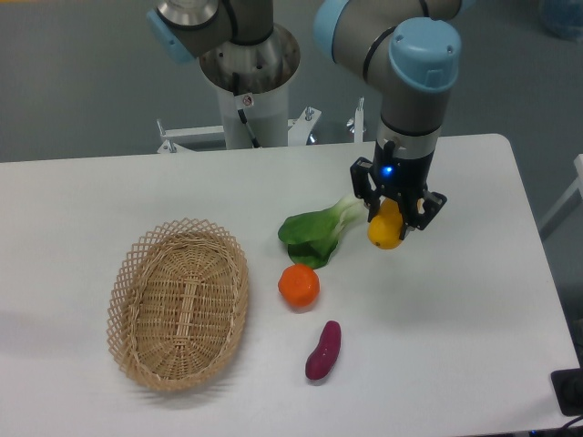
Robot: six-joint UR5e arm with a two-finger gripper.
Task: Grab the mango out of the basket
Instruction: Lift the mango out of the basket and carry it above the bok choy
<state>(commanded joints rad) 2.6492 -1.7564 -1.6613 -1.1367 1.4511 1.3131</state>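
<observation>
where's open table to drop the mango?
The gripper holds the mango above the table. Bare patches: the right side past the gripper out to the table edge, the front right beyond the purple sweet potato, and the back left behind the basket. Crowded: the middle, where bok choy, orange and sweet potato cluster.

Robotics lab setting: industrial arm point(401, 55) on a metal pedestal point(248, 77), plain white tabletop point(474, 309), grey floor point(82, 82).
</observation>
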